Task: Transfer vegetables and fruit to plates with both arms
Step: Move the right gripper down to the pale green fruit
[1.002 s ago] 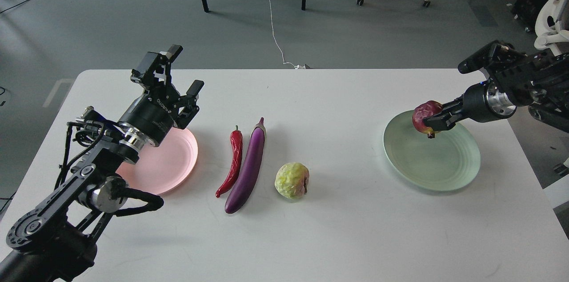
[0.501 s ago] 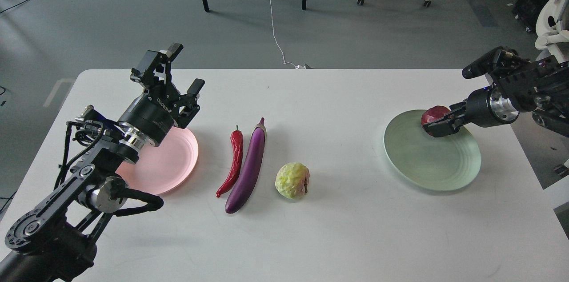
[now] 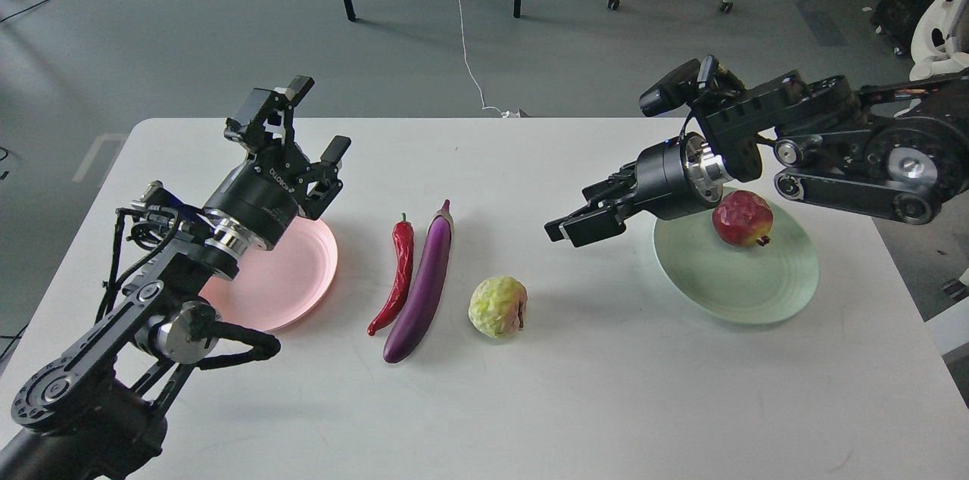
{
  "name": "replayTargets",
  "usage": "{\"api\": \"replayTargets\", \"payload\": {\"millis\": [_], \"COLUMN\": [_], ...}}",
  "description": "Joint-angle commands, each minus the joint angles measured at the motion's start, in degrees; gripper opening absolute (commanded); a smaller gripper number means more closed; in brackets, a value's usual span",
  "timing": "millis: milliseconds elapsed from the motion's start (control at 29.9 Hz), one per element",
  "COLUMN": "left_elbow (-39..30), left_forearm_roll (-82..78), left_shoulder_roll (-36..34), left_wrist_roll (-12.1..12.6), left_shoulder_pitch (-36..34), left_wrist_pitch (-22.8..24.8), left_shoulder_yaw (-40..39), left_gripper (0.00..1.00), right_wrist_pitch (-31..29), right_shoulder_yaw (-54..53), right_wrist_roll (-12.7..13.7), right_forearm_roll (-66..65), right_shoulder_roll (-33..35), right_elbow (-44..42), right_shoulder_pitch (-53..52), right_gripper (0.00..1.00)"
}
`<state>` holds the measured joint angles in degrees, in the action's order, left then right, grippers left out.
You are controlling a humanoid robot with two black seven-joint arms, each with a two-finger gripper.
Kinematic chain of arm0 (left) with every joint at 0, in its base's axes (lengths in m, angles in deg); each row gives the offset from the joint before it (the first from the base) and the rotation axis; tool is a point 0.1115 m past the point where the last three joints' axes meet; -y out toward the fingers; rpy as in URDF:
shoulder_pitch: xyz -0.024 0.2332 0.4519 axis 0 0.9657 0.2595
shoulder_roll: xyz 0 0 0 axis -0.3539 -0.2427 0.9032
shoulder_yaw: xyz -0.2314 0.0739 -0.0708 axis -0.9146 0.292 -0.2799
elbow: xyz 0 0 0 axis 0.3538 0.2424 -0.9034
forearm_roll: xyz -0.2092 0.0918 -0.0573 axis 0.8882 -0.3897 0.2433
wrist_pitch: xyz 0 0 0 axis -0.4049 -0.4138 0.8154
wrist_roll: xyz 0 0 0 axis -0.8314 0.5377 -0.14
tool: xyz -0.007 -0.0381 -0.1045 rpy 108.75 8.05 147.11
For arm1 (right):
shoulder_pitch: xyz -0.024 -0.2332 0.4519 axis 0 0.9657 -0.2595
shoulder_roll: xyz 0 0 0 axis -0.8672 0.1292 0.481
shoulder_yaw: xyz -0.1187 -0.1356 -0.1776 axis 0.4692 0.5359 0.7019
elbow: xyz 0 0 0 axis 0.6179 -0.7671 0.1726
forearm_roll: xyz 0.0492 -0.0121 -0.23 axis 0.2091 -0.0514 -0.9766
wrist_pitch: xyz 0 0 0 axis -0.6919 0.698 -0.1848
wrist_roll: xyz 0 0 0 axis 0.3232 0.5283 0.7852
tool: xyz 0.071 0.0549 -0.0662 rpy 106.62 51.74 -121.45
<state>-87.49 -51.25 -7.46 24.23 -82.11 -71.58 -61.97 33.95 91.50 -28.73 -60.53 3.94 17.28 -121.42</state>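
Resting on the far right part of the mint green plate (image 3: pixel 727 291) is the dark red fruit (image 3: pixel 743 218), free of any grip; the plate sits on the white table (image 3: pixel 575 397) toward its right edge. Just left of that plate hangs my right gripper (image 3: pixel 581 223), its fingers spread and empty, pointing leftward above the table. Near the table's middle lies the yellow-green fruit (image 3: pixel 497 306), a reddish patch on its right side; just beside it to the left is the purple eggplant (image 3: pixel 421 286), stem end pointing away from me, and the red chili pepper (image 3: pixel 397 272) lies alongside the eggplant, the two touching or very nearly so. Farther left sits the pale pink plate (image 3: pixel 291 279), bare, partly hidden by my left arm; my left gripper (image 3: pixel 306 115) is raised above the plate's far edge, fingers apart and holding nothing.
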Motion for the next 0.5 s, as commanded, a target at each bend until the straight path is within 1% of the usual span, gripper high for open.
{"api": "replayTargets", "payload": {"millis": [0, 100, 267, 367, 468], "left_elbow": [0.02, 0.02, 0.02, 0.02, 0.02], "left_forearm_roll": [0.00, 0.00, 0.00, 0.00, 0.08], "left_shoulder_roll": [-0.06, -0.06, -0.14, -0.41, -0.58], "left_wrist_roll": [-0.03, -0.03, -0.03, -0.03, -0.03], "left_shoulder_pitch": [0.09, 0.09, 0.09, 0.09, 0.17], "left_wrist_pitch": [0.00, 0.00, 0.00, 0.00, 0.00], "left_shoulder_yaw": [-0.19, -0.19, -0.28, -0.46, -0.55], "left_gripper": [0.98, 0.98, 0.98, 0.98, 0.98], "right_wrist_pitch": [1.99, 2.61, 5.33, 5.60, 5.60], "right_shoulder_yaw": [0.16, 1.30, 3.15, 4.47, 5.70], "right_wrist_roll": [-0.01, -0.01, -0.01, -0.01, -0.01], "right_forearm_roll": [0.02, 0.02, 0.02, 0.02, 0.02], "right_shoulder_roll": [-5.58, -9.89, -18.07, -21.15, -22.56], "right_elbow": [-1.57, -3.94, -10.61, -13.17, -14.40], "right_shoulder_pitch": [2.33, 4.27, 7.52, 9.02, 9.72], "right_gripper": [0.94, 0.94, 0.94, 0.94, 0.93]}}
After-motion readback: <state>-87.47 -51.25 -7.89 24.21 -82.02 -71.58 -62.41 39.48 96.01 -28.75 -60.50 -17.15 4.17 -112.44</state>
